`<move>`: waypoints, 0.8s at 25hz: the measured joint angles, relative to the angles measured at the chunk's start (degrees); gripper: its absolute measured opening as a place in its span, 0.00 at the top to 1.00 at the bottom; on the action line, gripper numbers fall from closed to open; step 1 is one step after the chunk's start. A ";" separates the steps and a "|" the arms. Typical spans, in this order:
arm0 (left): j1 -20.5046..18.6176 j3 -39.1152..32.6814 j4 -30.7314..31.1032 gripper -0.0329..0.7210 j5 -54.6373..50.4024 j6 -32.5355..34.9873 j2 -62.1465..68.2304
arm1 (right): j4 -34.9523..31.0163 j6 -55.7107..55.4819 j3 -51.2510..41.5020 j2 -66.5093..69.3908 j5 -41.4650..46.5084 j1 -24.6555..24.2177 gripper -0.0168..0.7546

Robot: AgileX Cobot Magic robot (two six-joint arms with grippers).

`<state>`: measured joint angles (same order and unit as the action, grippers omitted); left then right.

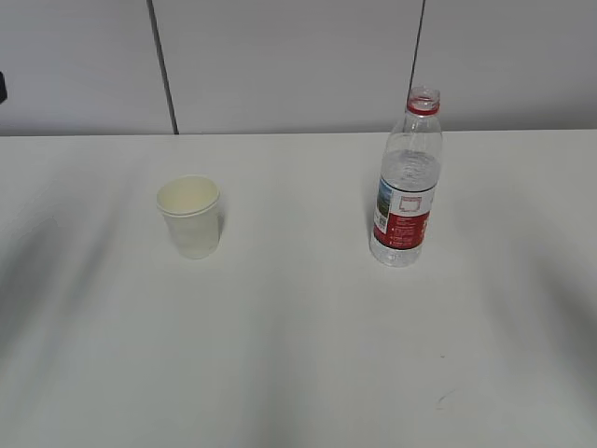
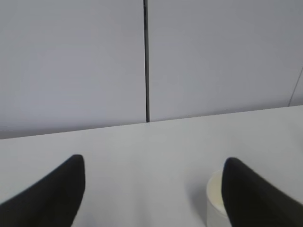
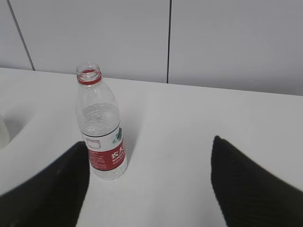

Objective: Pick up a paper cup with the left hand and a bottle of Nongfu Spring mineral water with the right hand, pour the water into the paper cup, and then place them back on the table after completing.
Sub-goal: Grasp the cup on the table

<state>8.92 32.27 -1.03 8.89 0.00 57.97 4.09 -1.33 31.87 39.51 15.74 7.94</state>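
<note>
Paper cup (image 1: 190, 216) upright on white desk (image 1: 298, 355), mouth up, ready to receive pour. Nongfu Spring bottle (image 1: 407, 182) upright well apart to its right, cap off, water (image 1: 409, 168) inside, reaching shoulder. Neither lifted yet. Left tool (image 2: 151, 189) spread wide, empty, cup behind right finger. Right tool (image 3: 149, 184) spread wide, empty, bottle beside left finger; both need centring before grasp.

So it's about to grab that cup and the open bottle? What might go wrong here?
1. The bottle stands uncapped, tall and narrow. The right hand is open, but the bottle sits by its left finger, not centred; a nudge may tip it and spill water.
2. The paper cup looks light, and in the left wrist view it sits behind the left hand's right finger, so it may get pushed or crushed.
</note>
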 joint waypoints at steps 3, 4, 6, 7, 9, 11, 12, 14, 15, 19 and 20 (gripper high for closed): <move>0.00 -3.19 0.00 0.24 8.80 0.00 5.14 | 0.00 0.00 0.00 0.68 -0.13 0.00 0.22; 0.00 -4.24 0.00 0.24 10.93 -0.38 6.84 | 0.00 0.00 0.00 0.89 -0.26 0.00 0.22; 0.00 -6.66 0.25 0.24 15.99 -1.76 10.15 | 0.00 0.00 0.00 0.99 -0.75 0.00 0.22; 0.00 -7.74 0.67 0.24 18.09 -2.78 11.54 | 0.00 0.00 0.00 0.99 -1.27 0.00 0.22; 0.00 -9.40 2.87 0.24 22.69 -6.41 15.03 | 0.00 0.00 0.00 0.99 -2.43 0.00 0.22; 0.00 -10.69 6.59 0.24 26.66 -10.28 18.60 | 0.00 0.00 0.00 0.99 -3.67 0.00 0.22; 0.00 -11.32 8.87 0.24 28.74 -11.74 20.65 | 0.00 0.00 0.00 0.99 -4.31 0.00 0.22; 0.00 -12.38 12.84 0.24 32.77 -13.01 24.49 | 0.00 0.00 0.00 0.99 -5.68 0.00 0.22; 0.00 -12.70 14.84 0.24 34.98 -13.27 26.56 | 0.00 0.00 0.00 0.99 -6.08 0.00 0.22; 0.00 -13.04 19.46 0.24 43.55 -13.50 33.70 | 0.00 0.00 0.00 0.99 -7.25 0.00 0.22; 0.00 -13.04 20.00 0.24 45.45 -13.50 35.24 | 0.00 0.00 0.00 0.99 -7.25 0.00 0.22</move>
<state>8.92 19.23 18.98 54.34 -13.50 93.21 4.09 -1.33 31.87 40.50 8.49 7.94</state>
